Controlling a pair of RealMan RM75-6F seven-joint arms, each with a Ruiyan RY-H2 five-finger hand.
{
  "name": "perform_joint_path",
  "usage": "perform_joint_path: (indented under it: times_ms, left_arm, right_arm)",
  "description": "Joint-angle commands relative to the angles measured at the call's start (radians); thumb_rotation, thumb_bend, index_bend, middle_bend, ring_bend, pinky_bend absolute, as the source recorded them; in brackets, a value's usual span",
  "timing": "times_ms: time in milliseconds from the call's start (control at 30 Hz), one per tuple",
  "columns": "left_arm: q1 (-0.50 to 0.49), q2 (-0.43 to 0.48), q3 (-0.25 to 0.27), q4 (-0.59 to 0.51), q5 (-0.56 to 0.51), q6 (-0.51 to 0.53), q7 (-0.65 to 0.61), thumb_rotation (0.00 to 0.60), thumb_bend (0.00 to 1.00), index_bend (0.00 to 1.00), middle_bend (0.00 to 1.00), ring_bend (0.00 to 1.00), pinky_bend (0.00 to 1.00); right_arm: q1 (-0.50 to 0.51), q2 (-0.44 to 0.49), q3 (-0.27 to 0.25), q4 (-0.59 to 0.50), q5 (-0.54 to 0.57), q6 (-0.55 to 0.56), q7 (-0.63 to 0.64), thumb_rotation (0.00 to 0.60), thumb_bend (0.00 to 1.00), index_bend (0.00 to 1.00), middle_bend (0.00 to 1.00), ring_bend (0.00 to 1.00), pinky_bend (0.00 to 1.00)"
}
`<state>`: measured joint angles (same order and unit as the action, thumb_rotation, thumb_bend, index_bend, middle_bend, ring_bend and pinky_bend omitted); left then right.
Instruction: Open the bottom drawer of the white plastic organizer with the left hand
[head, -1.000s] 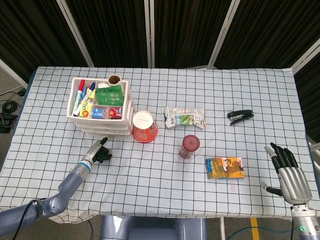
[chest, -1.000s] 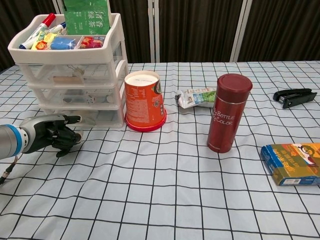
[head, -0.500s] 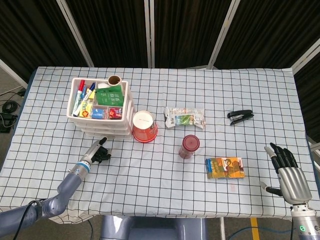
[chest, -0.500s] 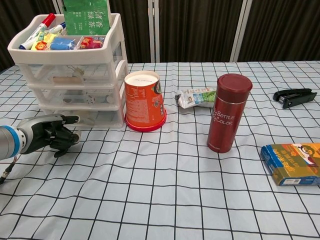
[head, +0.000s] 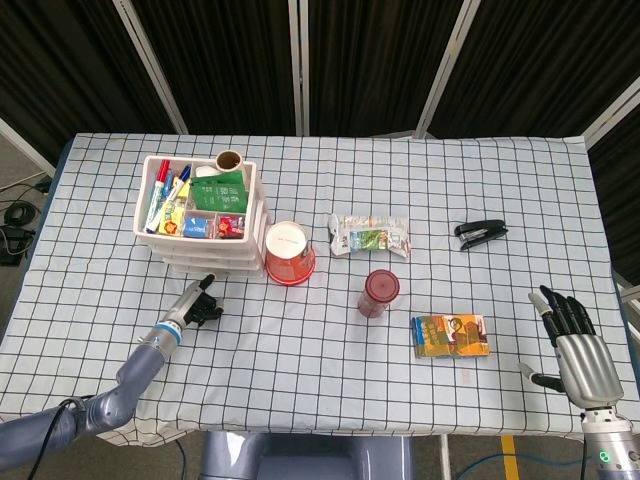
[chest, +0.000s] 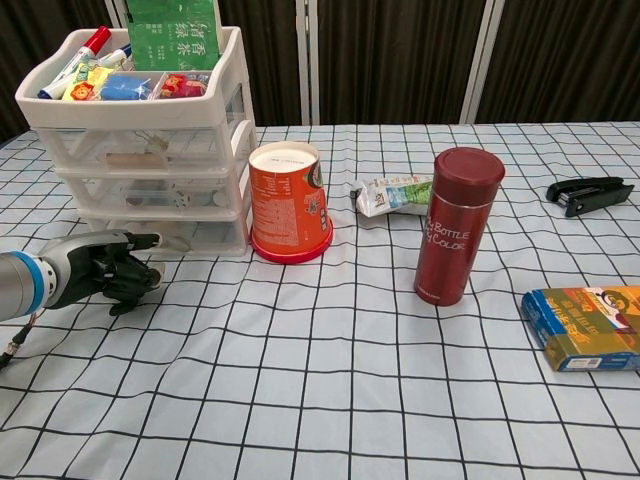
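Note:
The white plastic organizer (head: 160, 250) (chest: 140, 160) stands at the table's left, its top tray full of markers and packets. Its bottom drawer (chest: 195, 236) sits flush with the two above it. My left hand (head: 199, 305) (chest: 100, 270) lies low over the cloth just in front of that drawer. Most of its fingers are curled in on nothing, and one finger points at the drawer front. I cannot tell whether the fingertip touches it. My right hand (head: 576, 350) hovers at the table's right front corner with fingers spread, holding nothing.
An upturned orange paper cup (head: 289, 252) (chest: 290, 200) stands right beside the organizer. A maroon bottle (head: 380, 292) (chest: 458, 225) is upright at the middle. A snack packet (head: 370, 236) lies behind it; a black stapler (head: 480, 233) and a colourful box (head: 450, 335) lie further right.
My left hand has shifted only slightly in front of the organizer. The bottom drawer has not moved, nor has the right hand.

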<state>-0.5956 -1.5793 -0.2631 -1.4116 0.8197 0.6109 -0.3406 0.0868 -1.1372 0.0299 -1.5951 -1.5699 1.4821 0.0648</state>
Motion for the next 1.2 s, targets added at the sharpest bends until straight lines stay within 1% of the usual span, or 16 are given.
perform_joint_path:
  times_ms: [33,433,633,967,1200]
  left_arm:
    - [0.011,-0.003,-0.006,-0.003,0.013,-0.001,-0.024,0.6,0.73,0.09,0.91,0.94,0.78]
    - [0.034,-0.02,-0.02,0.022,0.07,-0.04,-0.117,0.6,0.74,0.09,0.91,0.94,0.78]
    - [0.04,-0.01,-0.035,0.013,0.099,-0.069,-0.162,0.6,0.73,0.09,0.91,0.94,0.78]
    - [0.062,0.01,-0.034,-0.008,0.153,-0.074,-0.206,0.6,0.73,0.16,0.91,0.94,0.78]
    - [0.069,0.022,-0.032,-0.012,0.173,-0.084,-0.233,0.6,0.74,0.2,0.91,0.94,0.78]
  right_arm:
    - [0.0,0.0,0.0,0.0,-0.001,0.001,0.0,0.6,0.03,0.0,0.0,0.0,0.0]
    - [-0.001,-0.001,-0.001,-0.001,-0.001,0.001,-0.005,0.6,0.03,0.0,0.0,0.0,0.0]
    - [-0.001,-0.001,-0.001,0.0,-0.001,0.001,-0.003,0.6,0.03,0.0,0.0,0.0,0.0]
    - [-0.001,-0.002,-0.002,-0.001,-0.004,0.002,-0.007,0.6,0.03,0.0,0.0,0.0,0.0]
    - [-0.001,-0.004,-0.004,-0.002,-0.004,0.0,-0.012,0.6,0.03,0.0,0.0,0.0,0.0]
